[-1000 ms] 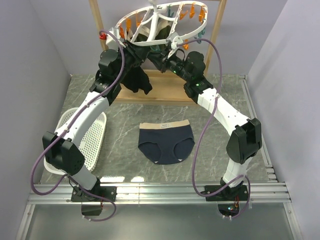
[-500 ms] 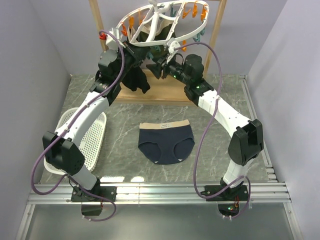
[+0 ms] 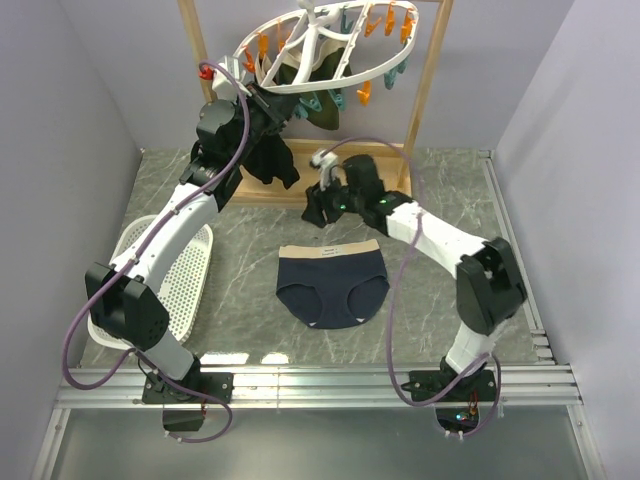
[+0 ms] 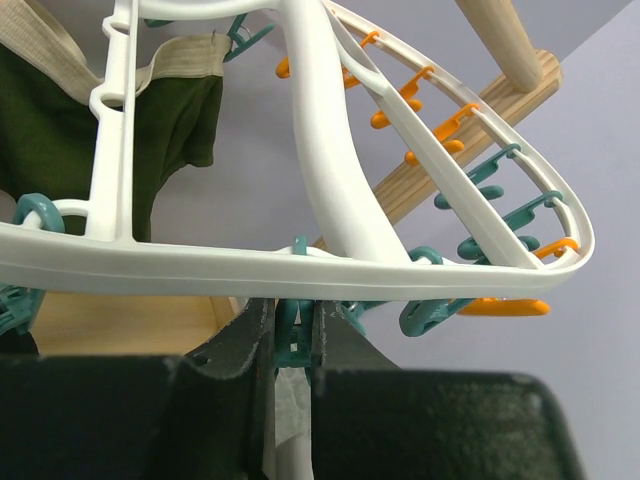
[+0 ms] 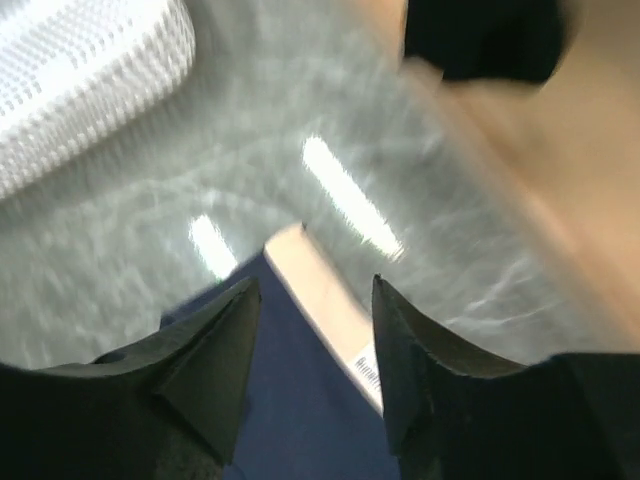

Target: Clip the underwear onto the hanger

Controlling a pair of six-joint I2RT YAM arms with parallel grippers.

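The navy underwear (image 3: 332, 283) lies flat on the table, its beige waistband toward the back. The white oval hanger (image 3: 300, 86) hangs tilted from the wooden frame, with orange and teal pegs round its rim. My left gripper (image 3: 268, 100) is up at the ring's near-left rim. In the left wrist view it (image 4: 292, 322) is shut on a teal peg (image 4: 290, 340) just under the hanger's rim (image 4: 200, 268). My right gripper (image 3: 312, 212) is still swinging down toward the waistband, well above the table. In the right wrist view it (image 5: 315, 285) is open, with the underwear (image 5: 300, 400) below it and nothing between its fingers.
An olive-green garment (image 4: 60, 130) is clipped to the hanger, and dark cloth (image 3: 270, 160) hangs under the ring beside my left arm. The wooden frame's post (image 3: 422, 100) and base board (image 3: 340, 188) stand behind the underwear. A white perforated basket (image 3: 175, 275) sits at the left.
My right gripper has left the hanger, swung down toward the underwear's waistband, and opened. My left gripper has closed on the peg and stayed at the ring.
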